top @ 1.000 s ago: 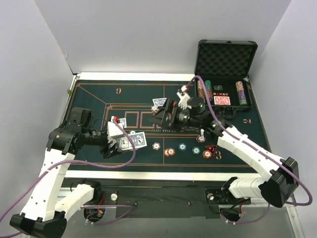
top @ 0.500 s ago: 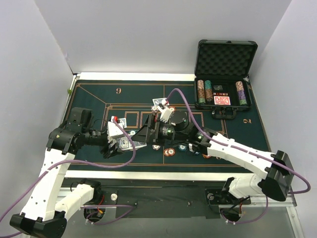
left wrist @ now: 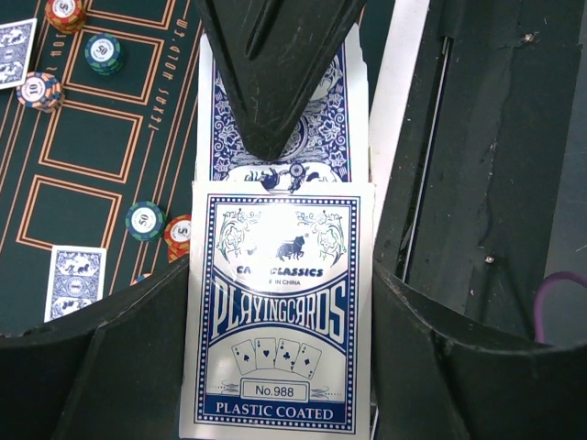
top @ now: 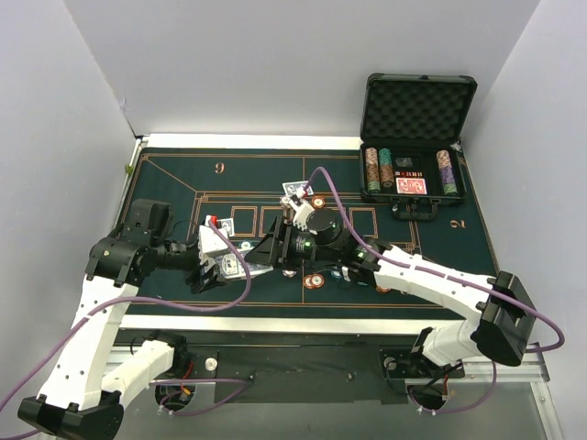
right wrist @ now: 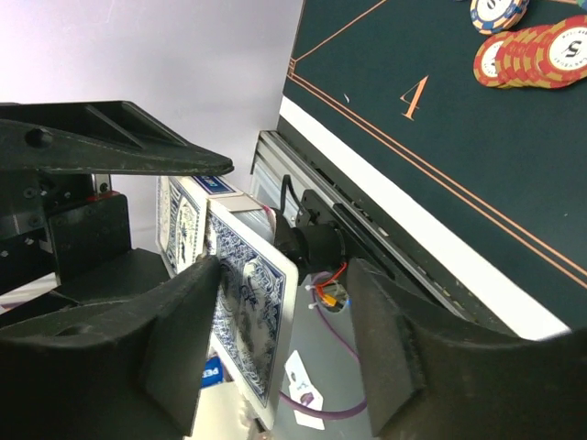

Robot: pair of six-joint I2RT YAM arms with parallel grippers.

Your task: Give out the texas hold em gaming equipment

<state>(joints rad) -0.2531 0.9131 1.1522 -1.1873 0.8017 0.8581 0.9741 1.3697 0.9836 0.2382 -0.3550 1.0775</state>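
While left fingers (left wrist: 119,367) clamp the "No.988" box (left wrist: 280,312), right fingers (right wrist: 174,353) gape around a card (right wrist: 252,312).

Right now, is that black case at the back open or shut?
Open: the black case has its foam-lined lid standing upright, with chip stacks showing inside.

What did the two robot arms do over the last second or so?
The right gripper swung left to the blue card pack and began closing around a blue-backed card protruding from it. The left gripper kept holding the pack; the chips and the case stayed put.
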